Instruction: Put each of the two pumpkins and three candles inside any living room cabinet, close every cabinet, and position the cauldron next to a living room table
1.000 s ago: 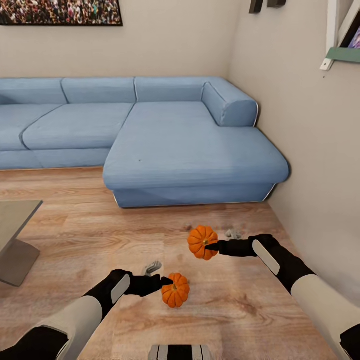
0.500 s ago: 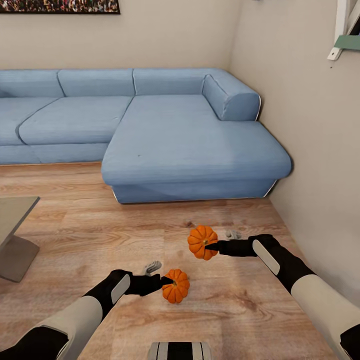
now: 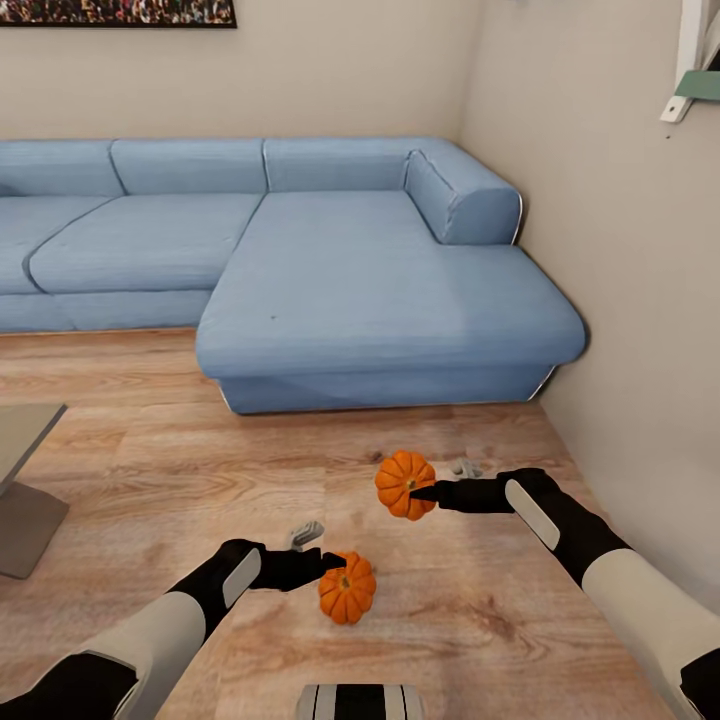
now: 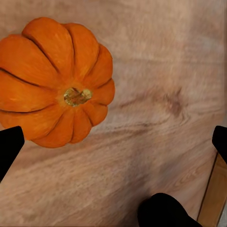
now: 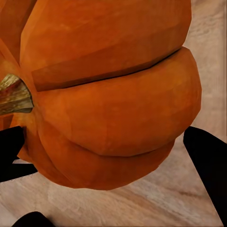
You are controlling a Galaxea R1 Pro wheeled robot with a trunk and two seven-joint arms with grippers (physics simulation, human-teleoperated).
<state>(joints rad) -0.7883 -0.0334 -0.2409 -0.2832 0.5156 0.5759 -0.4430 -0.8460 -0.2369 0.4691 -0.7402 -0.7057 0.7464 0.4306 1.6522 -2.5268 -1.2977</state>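
Above the wooden floor (image 3: 150,470), before a blue corner sofa (image 3: 380,290): right gripper (image 3: 428,492), jaws clamped on one pumpkin (image 3: 403,484), lifted clear of the boards. Lower and nearer, left gripper (image 3: 335,563), jaws spread wide, nothing between them; second pumpkin (image 3: 347,589) just off the fingertips, whether touching the floor unclear. Corner of grey table (image 3: 25,470) at far left.

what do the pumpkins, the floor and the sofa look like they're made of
Pumpkins: matte orange ribbed rind with a dry brownish stem, like real gourds, though a plastic replica can't be ruled out. Floor: light wood planks or laminate, with visible grain and knots and a faint sheen. Sofa: blue woven fabric, soft matte weave with stitched seams.
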